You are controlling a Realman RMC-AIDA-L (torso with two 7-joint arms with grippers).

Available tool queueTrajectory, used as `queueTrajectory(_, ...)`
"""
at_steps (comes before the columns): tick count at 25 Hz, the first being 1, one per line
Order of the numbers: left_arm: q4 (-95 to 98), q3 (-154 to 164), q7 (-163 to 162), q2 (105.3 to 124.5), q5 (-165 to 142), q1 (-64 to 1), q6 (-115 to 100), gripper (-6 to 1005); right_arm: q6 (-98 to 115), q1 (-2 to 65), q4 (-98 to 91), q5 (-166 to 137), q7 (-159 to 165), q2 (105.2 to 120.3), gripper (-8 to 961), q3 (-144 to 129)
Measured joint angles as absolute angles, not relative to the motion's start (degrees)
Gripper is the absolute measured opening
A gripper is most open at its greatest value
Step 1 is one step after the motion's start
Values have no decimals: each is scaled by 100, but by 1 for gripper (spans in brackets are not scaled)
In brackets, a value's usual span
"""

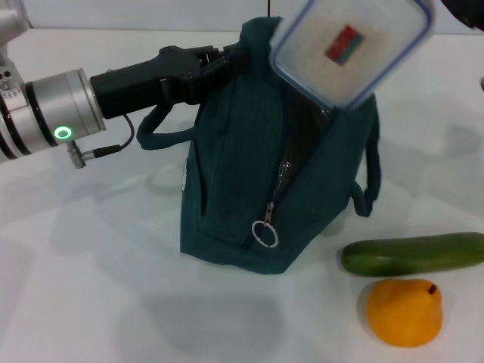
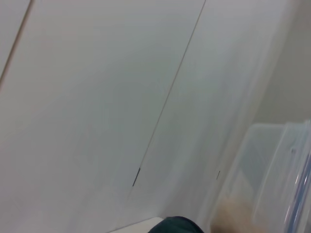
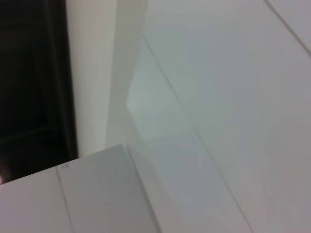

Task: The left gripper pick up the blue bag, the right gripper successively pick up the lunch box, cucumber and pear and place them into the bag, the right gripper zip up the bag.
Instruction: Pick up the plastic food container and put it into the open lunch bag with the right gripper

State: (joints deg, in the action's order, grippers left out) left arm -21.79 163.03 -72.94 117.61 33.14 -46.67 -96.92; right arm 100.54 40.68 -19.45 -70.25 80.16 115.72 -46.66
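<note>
The blue bag [image 1: 249, 189] stands upright at the middle of the white bench [image 1: 91, 287], its zipper open and the silver ring pull [image 1: 265, 234] hanging low on its front. The left gripper [image 1: 215, 64] reaches in from nine o'clock, its jaws clenched on the bag's top edge at the bag's eleven o'clock corner. One loop handle [image 1: 155, 132] droops below the gripper; the other hangs at the bag's three o'clock side.

The lunch box [image 1: 349, 47] hangs tilted over the bag's open mouth, its lid facing the head camera and its long axis running from two o'clock to eight o'clock, with the lower corner still above the opening. The right gripper is not clearly visible, so its jaws cannot be judged.

The cucumber [image 1: 412, 254] lies on the bench at the bag's four o'clock, long axis running nine to three. The pear [image 1: 404, 311] sits just beside it at six o'clock, stem spot pointing toward one o'clock.
</note>
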Motion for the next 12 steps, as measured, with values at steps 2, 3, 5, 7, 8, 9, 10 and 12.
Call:
queueTrajectory(2, -2180, 16303, -7295, 11762, 3319, -4667, -9692, 104, 10069, 3941, -1972, -7024, 8002, 11567, 105, -4669)
queueTrajectory(3, -2180, 16304, -7297, 11761, 3324, -4667, -9692, 104, 10080, 3873, -1986, -7025, 8000, 11565, 105, -4671)
queueTrajectory(5, -2179, 16304, -7310, 11760, 3325, -4670, -9692, 103, 10103, 3796, -1996, -7052, 7999, 11553, 106, -4683)
queueTrajectory(7, -2180, 16304, -7318, 11759, 3325, -4674, -9692, 103, 10105, 3736, -2000, -7079, 7998, 11536, 106, -4740)
queueTrajectory(8, -2180, 16304, -7321, 11759, 3325, -4674, -9692, 103, 10088, 3706, -2011, -7085, 7997, 11525, 107, -4818)
queueTrajectory(9, -2180, 16304, -7323, 11759, 3325, -4675, -9692, 103, 10044, 3685, -2021, -7085, 7995, 11517, 107, -4913)
queueTrajectory(10, -2180, 16304, -7325, 11759, 3325, -4675, -9691, 104, 9955, 3678, -2039, -7088, 7992, 11510, 107, -5039)
queueTrajectory(12, -2180, 16304, -7323, 11759, 3325, -4677, -9688, 104, 9749, 3673, -2066, -7094, 7962, 11507, 108, -5316)
